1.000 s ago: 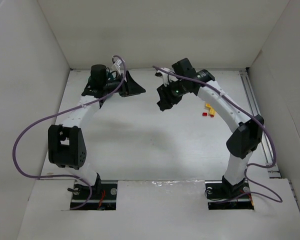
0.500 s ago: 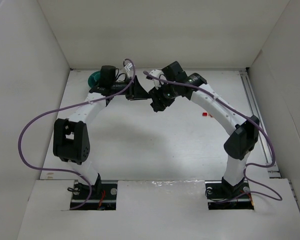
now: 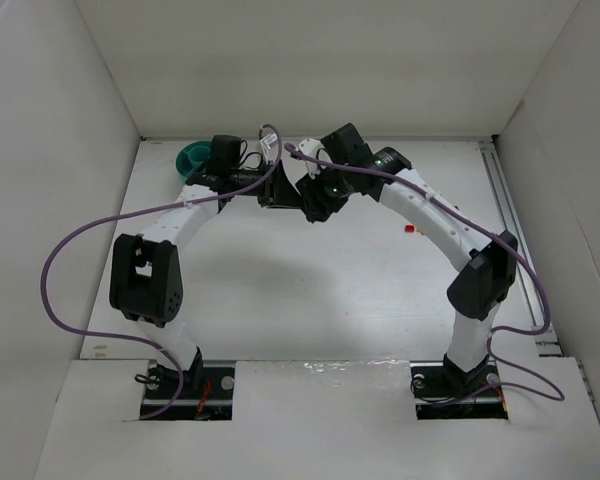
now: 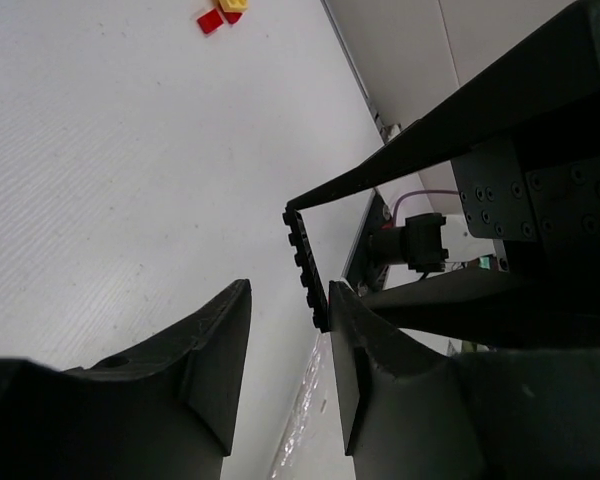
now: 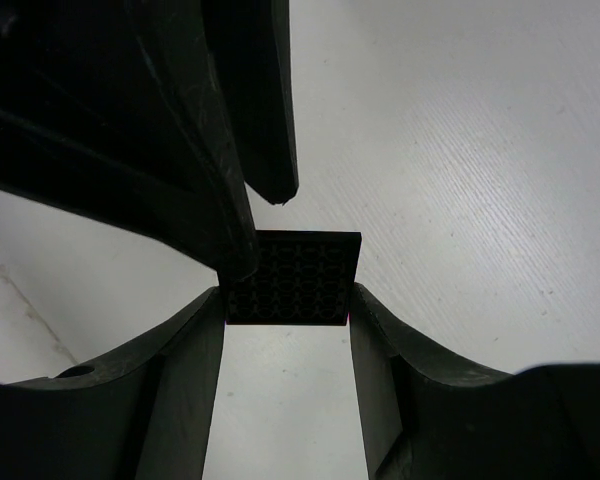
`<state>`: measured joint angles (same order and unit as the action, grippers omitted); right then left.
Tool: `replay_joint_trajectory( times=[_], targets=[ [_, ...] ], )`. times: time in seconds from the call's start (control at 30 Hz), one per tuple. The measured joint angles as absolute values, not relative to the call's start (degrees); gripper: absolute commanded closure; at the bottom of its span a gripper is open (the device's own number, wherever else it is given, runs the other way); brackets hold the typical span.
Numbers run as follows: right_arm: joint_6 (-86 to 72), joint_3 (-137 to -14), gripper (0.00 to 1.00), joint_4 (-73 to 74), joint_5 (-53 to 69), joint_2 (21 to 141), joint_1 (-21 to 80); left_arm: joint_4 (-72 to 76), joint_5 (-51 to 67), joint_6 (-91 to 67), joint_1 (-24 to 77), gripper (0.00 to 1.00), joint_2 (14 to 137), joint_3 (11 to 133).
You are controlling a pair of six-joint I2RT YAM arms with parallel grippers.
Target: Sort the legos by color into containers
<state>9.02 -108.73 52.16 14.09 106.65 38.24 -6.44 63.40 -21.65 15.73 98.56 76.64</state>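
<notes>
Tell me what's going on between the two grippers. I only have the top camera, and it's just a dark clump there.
Observer: The right wrist view shows the right gripper clamped on a flat black studded plate, one finger on each side edge.
Operator: Does the left one have it too?
Observer: Not clearly. In the left wrist view the left gripper has its jaws apart, with the plate edge-on close to one finger.
Operator: Any loose bricks nearby?
Observer: The left wrist view shows a red brick beside a yellow brick on the table. From above, only red shows.
</notes>
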Motion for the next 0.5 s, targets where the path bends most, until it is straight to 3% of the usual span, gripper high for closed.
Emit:
replay_joint_trajectory(
  times=[0.17,0.37,0.43,0.5],
  targets=[
    [9.1,-108.7,0.77,52.1,13.2,106.7,38.7,-7.5,63.9,-20.9,15.7,0.79,98.6,76.6],
    [9.2,-108.7,0.76,51.8,11.7,107.2,39.5,-8.0,64.0,-20.2,15.8,0.84,98.6,76.6],
    [9.2,-108.7,0.66,51.7,10.9,107.2,39.9,-8.1,63.9,-20.1,15.8,0.88,98.6,76.7],
    [9.1,-108.7,0.45,51.6,10.2,107.2,40.1,-8.1,63.7,-20.1,15.8,0.91,98.6,76.7]
  ],
)
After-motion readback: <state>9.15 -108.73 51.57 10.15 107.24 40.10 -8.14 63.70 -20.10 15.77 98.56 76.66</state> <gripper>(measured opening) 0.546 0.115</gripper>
